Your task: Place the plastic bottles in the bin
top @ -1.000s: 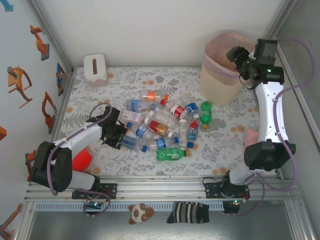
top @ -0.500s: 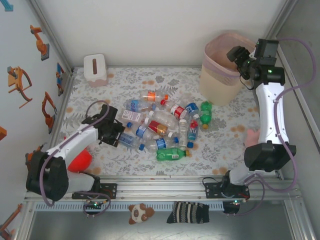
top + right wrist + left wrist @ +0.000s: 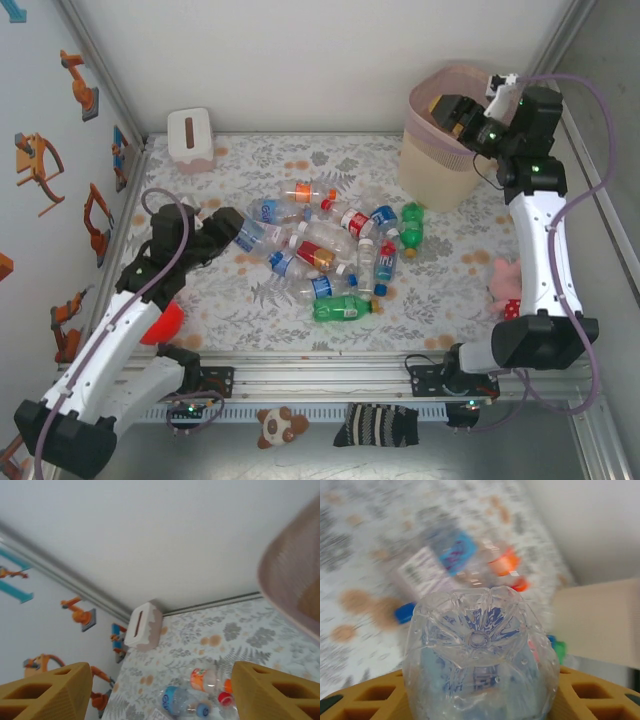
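Clamping a clear bottle point(image 3: 479, 660), the left gripper point(image 3: 224, 227) is well apart from the bin point(image 3: 436, 166); slick, crushable plastic could slip out mid-carry. The right gripper point(image 3: 453, 112) hangs open over the bin.

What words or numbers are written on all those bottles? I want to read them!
No text can be read for sure.
Labels on the plastic bottles in the pile: too small in the top view.
Blue print on the clear bottle in the left gripper: blurred.
Barcode label on a bottle behind it: blurred.
Blue-label bottle in the right wrist view: blurred.
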